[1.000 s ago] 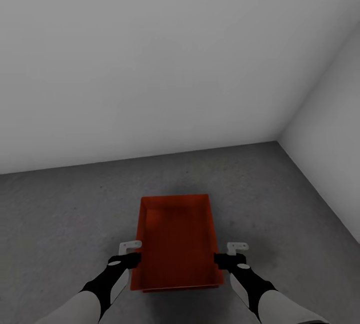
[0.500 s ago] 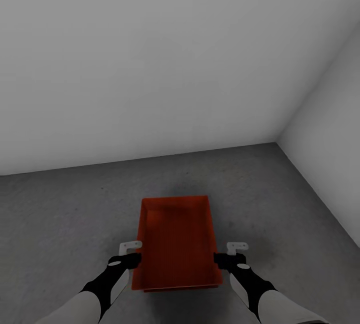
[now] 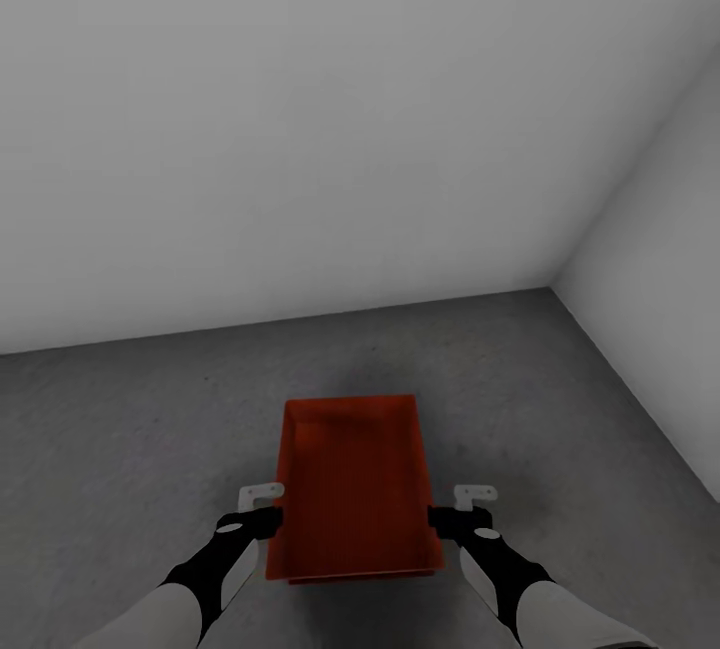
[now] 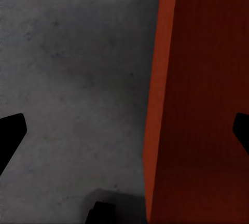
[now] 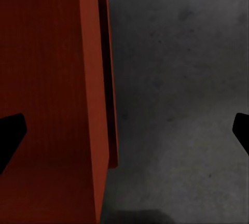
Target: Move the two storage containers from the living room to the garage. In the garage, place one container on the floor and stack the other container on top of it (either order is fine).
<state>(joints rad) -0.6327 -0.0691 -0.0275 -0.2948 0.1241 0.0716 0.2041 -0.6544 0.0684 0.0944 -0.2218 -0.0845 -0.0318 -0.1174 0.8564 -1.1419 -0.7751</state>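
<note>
An orange-red storage container (image 3: 355,489) sits low on the dark grey garage floor (image 3: 120,429), its ribbed inside facing up. A thin strip of a second, like-coloured container (image 5: 112,105) shows just under and beside its wall, so the two look stacked. My left gripper (image 3: 268,517) stands open at the bin's left wall (image 4: 155,105). One finger is over the floor and the other over the bin's inside, neither touching the wall. At the bin's right wall (image 5: 93,79) my right gripper (image 3: 446,517) is open in the same way.
A plain white wall (image 3: 300,129) runs across the back and meets a second white wall (image 3: 680,279) at the corner to the right. Bare grey floor lies to the left, to the right and beyond the bin.
The top container has sunk slightly and looks a little smaller in the head view. Neither arm nor gripper has moved.
</note>
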